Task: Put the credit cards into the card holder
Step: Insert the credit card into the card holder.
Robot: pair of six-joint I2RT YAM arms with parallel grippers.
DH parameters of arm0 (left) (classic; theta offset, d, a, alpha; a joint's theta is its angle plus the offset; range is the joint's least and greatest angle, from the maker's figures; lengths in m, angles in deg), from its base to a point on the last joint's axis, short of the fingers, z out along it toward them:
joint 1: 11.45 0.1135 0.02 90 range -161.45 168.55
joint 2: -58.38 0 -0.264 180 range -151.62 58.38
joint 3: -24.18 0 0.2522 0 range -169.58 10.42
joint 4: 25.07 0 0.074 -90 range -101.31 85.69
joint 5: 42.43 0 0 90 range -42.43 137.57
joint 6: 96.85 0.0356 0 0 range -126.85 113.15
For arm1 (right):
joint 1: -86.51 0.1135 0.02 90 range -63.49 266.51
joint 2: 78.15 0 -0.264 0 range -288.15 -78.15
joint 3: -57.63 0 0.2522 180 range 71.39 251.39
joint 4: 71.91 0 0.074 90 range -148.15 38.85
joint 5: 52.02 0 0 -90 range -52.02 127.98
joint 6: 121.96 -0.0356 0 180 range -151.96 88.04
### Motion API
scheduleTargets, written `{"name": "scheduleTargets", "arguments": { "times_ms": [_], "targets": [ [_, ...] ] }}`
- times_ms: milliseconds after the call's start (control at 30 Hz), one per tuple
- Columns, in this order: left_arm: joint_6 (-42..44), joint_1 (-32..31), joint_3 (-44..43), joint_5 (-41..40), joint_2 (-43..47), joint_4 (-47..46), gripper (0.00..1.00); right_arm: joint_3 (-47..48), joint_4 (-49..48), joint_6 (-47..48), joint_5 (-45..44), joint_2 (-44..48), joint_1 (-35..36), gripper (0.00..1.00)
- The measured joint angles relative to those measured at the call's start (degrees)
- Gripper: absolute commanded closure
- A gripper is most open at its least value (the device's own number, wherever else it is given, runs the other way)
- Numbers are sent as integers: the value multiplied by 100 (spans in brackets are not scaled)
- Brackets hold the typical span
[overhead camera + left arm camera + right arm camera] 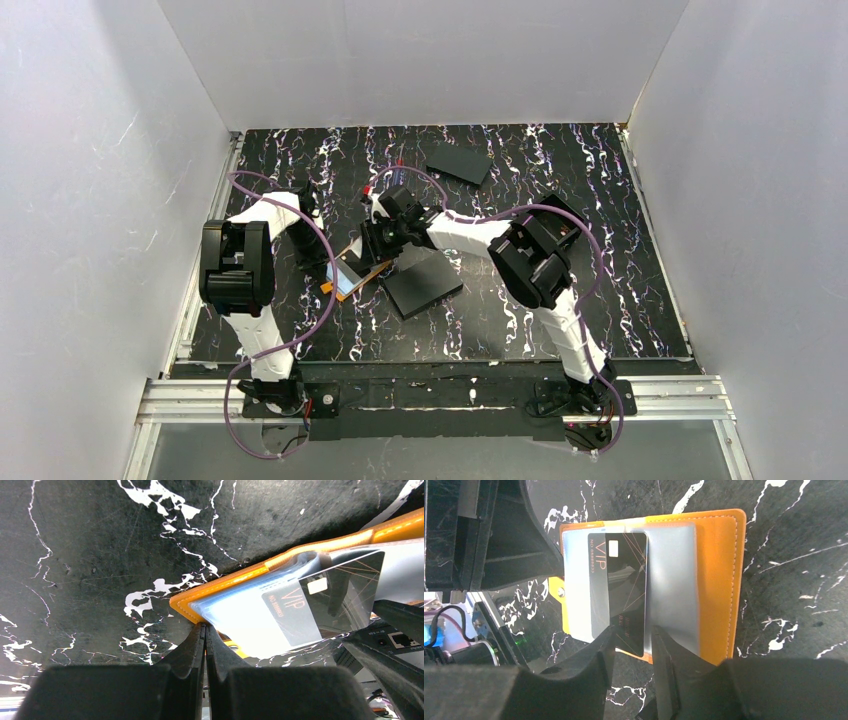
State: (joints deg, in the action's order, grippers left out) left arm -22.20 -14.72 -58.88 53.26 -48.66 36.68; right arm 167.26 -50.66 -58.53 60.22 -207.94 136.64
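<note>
The orange card holder (350, 270) lies open on the black marbled table, its pale inside up (719, 580). A black credit card (619, 585) marked VIP sits partly inside a clear pocket, its near end sticking out past the holder's edge. My right gripper (634, 632) is open, one finger on either side of that end with a gap around the card. In the left wrist view, my left gripper (205, 626) is shut, its tips resting against the edge of the card holder (240, 575). The same credit card (320, 605) shows there under the plastic.
A flat black rectangle (425, 280) lies just right of the holder, under my right arm. Another black rectangle (458, 160) lies at the back of the table. White walls close in the left, right and far sides.
</note>
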Motion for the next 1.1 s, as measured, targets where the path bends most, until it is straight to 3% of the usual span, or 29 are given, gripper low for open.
{"name": "scheduleTargets", "arguments": {
  "times_ms": [333,1100],
  "targets": [
    [15,-22,0,7,0,-2,100,92,-208,-44,442,-229,22,77],
    [39,-55,0,-22,0,-2,100,367,-205,424,629,-374,286,78]
  ]
}}
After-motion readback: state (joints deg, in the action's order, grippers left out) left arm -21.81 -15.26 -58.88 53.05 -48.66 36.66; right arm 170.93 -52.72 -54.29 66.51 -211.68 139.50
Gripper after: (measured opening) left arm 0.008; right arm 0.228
